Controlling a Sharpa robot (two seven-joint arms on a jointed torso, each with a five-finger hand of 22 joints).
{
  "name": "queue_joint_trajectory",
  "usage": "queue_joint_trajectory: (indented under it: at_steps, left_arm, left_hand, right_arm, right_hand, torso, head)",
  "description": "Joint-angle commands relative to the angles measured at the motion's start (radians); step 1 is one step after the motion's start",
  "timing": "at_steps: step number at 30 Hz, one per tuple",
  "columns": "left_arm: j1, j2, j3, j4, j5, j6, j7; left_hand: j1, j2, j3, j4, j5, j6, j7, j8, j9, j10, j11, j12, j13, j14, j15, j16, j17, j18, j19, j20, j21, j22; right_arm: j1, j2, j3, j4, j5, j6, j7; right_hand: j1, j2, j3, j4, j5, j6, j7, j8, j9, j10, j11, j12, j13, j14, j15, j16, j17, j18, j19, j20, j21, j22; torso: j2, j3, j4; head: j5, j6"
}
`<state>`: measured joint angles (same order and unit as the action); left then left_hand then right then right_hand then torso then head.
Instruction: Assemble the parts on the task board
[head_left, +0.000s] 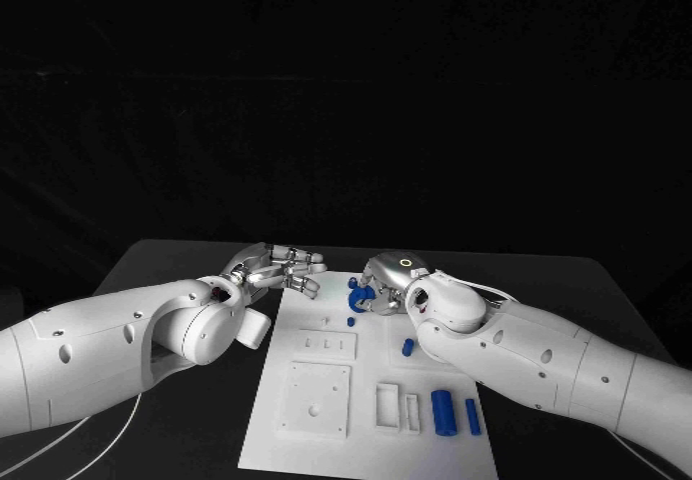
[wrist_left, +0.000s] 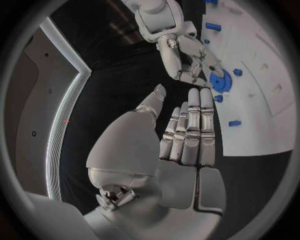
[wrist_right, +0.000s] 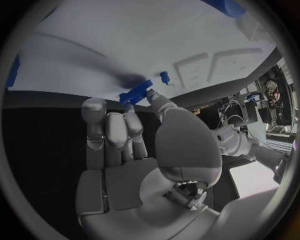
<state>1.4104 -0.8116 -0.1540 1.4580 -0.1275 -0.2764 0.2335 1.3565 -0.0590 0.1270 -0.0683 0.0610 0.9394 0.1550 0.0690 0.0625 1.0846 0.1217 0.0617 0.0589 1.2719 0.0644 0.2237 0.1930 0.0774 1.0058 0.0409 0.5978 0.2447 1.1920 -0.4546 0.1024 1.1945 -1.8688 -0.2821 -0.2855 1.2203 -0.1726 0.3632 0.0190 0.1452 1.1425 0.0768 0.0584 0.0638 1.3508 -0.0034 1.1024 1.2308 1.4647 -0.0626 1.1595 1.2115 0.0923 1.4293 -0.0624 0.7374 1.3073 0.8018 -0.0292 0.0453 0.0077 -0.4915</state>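
- One white task board (head_left: 325, 400) lies at the table's centre, its long side running from six toward twelve o'clock, so both hands can reach it.
- Two arms come in; the left hand (head_left: 274, 268) hovers at the board's eleven o'clock corner, fingers straight and pressed side by side, holding nothing, probably waiting clear of the work.
- One right hand (head_left: 387, 285) sits at the board's twelve o'clock end, its fingers pinching a blue toothed gear (wrist_left: 220, 81), seemingly to seat it on the board there.
- Two blue cylinders (head_left: 443, 411), one thick, one thin, lie at five o'clock, apparently awaiting their turn.
- Two small blue pegs (head_left: 408, 346) show near the board's middle; wrist views hint at more, uncountable.
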Motion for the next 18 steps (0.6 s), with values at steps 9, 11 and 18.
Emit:
queue_joint_trajectory:
  at_steps: [9,11,18]
  left_arm:
    - [0.001,0.001,0.001,0.0,-0.002,0.013,0.006]
    - [0.001,0.001,0.001,0.0,-0.002,0.013,0.005]
    - [0.001,0.001,0.001,-0.001,-0.002,0.013,0.006]
  left_hand:
    - [0.003,0.002,0.004,-0.006,0.006,-0.005,0.002,-0.002,0.001,-0.006,0.001,-0.001,0.001,0.001,-0.006,0.0,-0.002,0.016,-0.007,-0.001,0.005,-0.003]
    - [0.003,0.002,0.004,-0.006,0.006,-0.005,0.002,-0.002,0.001,-0.006,0.001,-0.001,0.001,0.001,-0.006,0.0,-0.002,0.016,-0.007,-0.001,0.005,-0.003]
    - [0.003,0.002,0.004,-0.006,0.006,-0.005,0.002,-0.002,0.001,-0.006,0.001,-0.001,0.001,0.001,-0.006,0.0,-0.002,0.016,-0.007,-0.001,0.005,-0.003]
  right_arm:
    - [-0.001,-0.023,0.004,0.044,-0.021,-0.035,-0.016]
    - [-0.001,-0.025,0.005,0.045,-0.023,-0.042,-0.019]
    - [-0.001,-0.03,0.012,0.051,-0.029,-0.058,-0.03]
  right_hand:
    - [0.009,-0.006,0.004,-0.007,0.012,0.002,0.002,0.004,0.0,0.004,-0.004,-0.007,-0.002,0.003,-0.007,0.0,-0.001,-0.012,0.001,-0.011,-0.008,0.09]
    - [0.01,-0.007,0.006,-0.007,0.013,0.002,0.002,0.004,0.0,0.004,-0.004,-0.007,-0.002,0.003,-0.008,0.0,-0.001,-0.013,0.001,-0.012,-0.006,0.091]
    - [0.01,-0.01,0.012,-0.008,0.013,0.003,0.002,0.004,0.0,0.005,-0.004,-0.007,-0.002,0.003,-0.008,0.0,-0.001,-0.013,0.002,-0.013,-0.005,0.091]
  torso:
    - [0.0,-0.001,0.0002]
    - [0.0,-0.0005,0.0012]
    - [0.0,-0.001,0.0003]
  head:
    - [-0.001,0.005]
    - [-0.002,0.005]
    - [-0.001,0.005]
